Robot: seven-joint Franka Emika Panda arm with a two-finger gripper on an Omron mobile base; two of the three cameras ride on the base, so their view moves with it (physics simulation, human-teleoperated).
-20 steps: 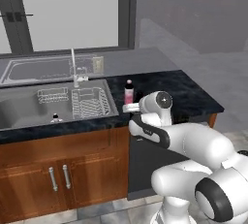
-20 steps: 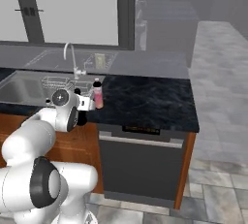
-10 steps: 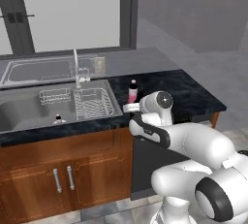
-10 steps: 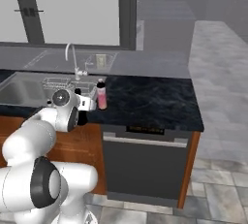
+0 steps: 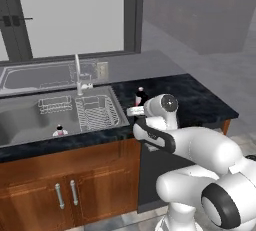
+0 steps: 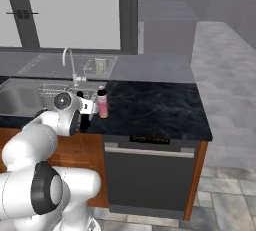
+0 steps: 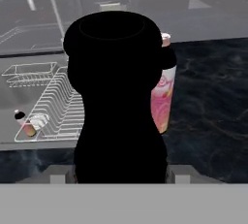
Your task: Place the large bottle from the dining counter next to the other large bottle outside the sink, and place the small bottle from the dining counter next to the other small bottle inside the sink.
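Held the large bottle (image 7: 116, 102) close before the hand camera as a near-black silhouette, gripper (image 6: 90, 107) apparently clamped on it, though finger contact could not be made out. Hovered above the black veined counter (image 6: 150, 107) just right of the sink (image 5: 30, 120). Stood immediately behind the held bottle: the other large bottle (image 6: 103, 104), pink-white label, upright on the counter by the basin's edge and half hidden in the hand view. Lay inside the basin: a white wire dish rack (image 5: 95, 112), with the small bottle (image 5: 59, 130) near the front wall. Rose behind the basin: a curved chrome faucet (image 5: 78, 72), with a small beige plate beyond.
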